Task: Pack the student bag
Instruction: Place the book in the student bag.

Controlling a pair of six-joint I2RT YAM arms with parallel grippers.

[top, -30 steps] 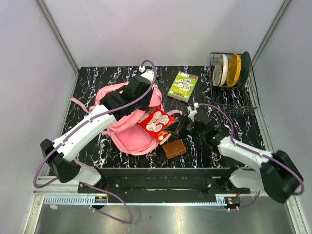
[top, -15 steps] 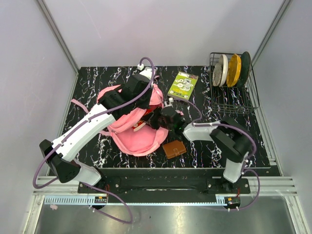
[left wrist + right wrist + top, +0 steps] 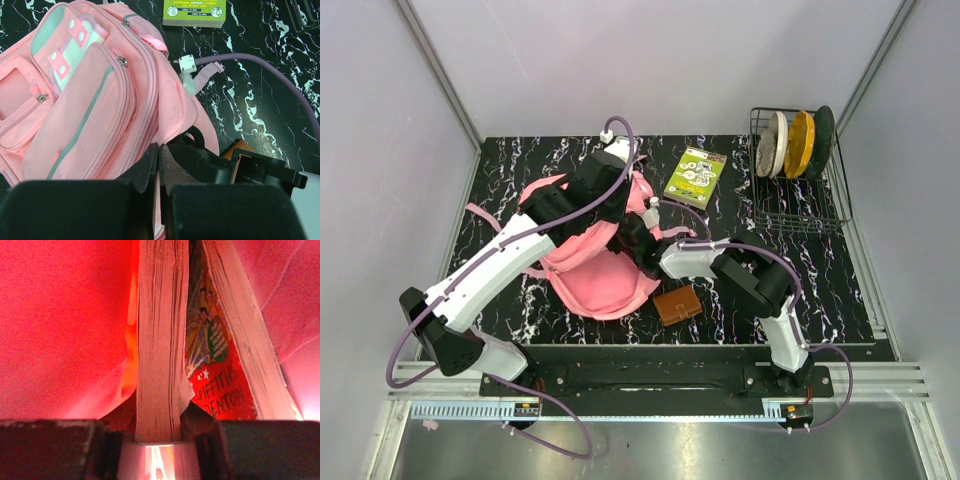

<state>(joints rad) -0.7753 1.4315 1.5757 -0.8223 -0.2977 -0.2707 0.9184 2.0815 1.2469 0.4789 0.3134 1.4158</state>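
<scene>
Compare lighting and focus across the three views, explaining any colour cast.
Top external: even, bright, sharp on the student bag. Left wrist: bag crisp, left gripper dark and blurred. Right wrist: strong red cast, light filtering through pink fabric; the book has legible cover print.

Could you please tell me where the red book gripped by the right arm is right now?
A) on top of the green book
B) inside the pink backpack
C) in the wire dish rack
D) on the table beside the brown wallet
B: in the right wrist view the red book sits between the fingers, with the pink fabric of the student bag all around it.
</scene>
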